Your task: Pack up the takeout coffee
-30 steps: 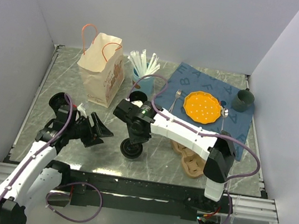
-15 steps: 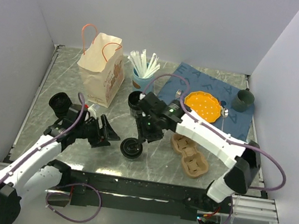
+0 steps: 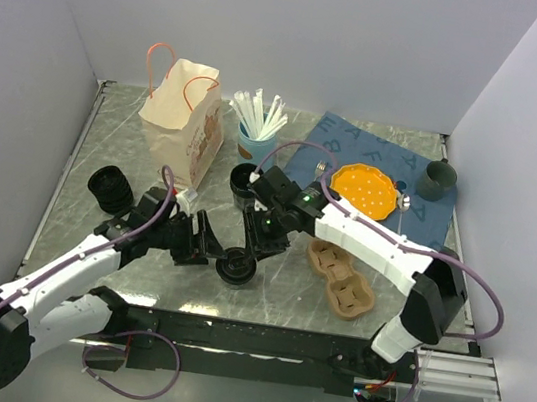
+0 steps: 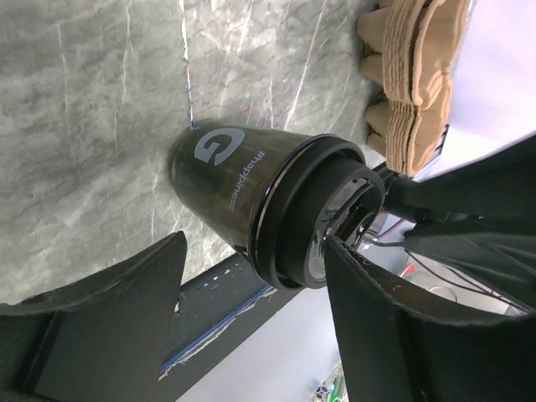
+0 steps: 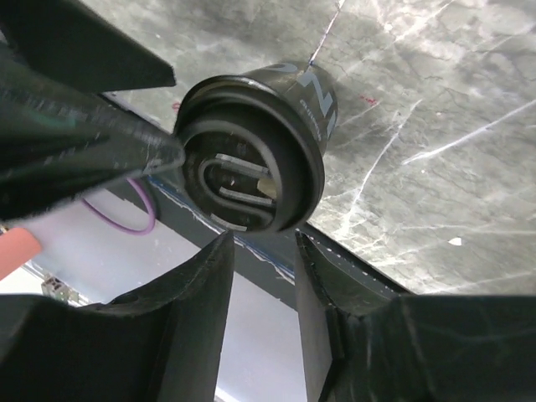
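Overhead and close wrist views share the cup (image 3: 236, 268).

The takeout coffee (image 4: 234, 188), a black lidded cup printed "#happiness", sits on the marbled tabletop (image 4: 84, 100). The left pincer (image 4: 255, 251) is spread wide, flanking the cup's lid; whether it touches the lid cannot be made out. A brown cardboard cup carrier (image 4: 419, 75) lies just beyond the cup.
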Motion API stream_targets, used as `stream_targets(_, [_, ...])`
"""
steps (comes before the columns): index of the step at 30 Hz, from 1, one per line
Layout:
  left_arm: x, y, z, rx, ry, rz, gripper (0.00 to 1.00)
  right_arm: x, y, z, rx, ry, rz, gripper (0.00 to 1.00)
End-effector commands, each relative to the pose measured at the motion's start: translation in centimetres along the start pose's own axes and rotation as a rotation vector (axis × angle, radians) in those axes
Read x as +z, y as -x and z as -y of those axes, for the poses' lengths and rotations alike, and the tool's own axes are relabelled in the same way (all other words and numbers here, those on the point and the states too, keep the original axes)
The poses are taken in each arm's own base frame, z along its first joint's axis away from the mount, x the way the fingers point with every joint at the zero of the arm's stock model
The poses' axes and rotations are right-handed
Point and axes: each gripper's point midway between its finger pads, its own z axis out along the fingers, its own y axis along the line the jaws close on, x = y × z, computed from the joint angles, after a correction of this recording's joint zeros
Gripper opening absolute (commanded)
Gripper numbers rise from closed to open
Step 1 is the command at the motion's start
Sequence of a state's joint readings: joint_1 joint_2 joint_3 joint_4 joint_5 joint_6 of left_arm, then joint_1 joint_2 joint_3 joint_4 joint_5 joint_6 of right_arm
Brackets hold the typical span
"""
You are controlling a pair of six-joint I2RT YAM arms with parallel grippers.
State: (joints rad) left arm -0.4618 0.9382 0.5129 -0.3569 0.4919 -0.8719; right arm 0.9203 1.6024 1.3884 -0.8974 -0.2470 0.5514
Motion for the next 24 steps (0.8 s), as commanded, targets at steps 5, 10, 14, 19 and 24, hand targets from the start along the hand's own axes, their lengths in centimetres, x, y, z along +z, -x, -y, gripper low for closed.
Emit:
stream_targets(5, [-0.4,1.6,1.7,0.08,-0.016,0.066,0.71,0.8,1.1,-1.0,-0.004,0.019,0.005,0.38])
stream_targets(10, [-0.7,1.7,1.5,0.087,-0.002,0.077,0.7,1.1,1.2,-1.1,-0.001,0.015,0.0,0.36])
stream_targets(14, [-0.9,1.7,1.4,0.09,0.005,0.087,0.71,1.3,1.3,-1.3,0.003,0.013,0.002,0.34])
stream_targets(19, [-1.0,1.6,1.6,0.087,-0.004,0.085,0.71,1.3,1.4,-1.4,0.01,0.011,0.006,0.33])
stream_targets(24, [-0.9,1.3,1.4,0.083,-0.007,0.079,0.7,1.6,1.7,-1.3,0.016,0.0,0.008,0.33])
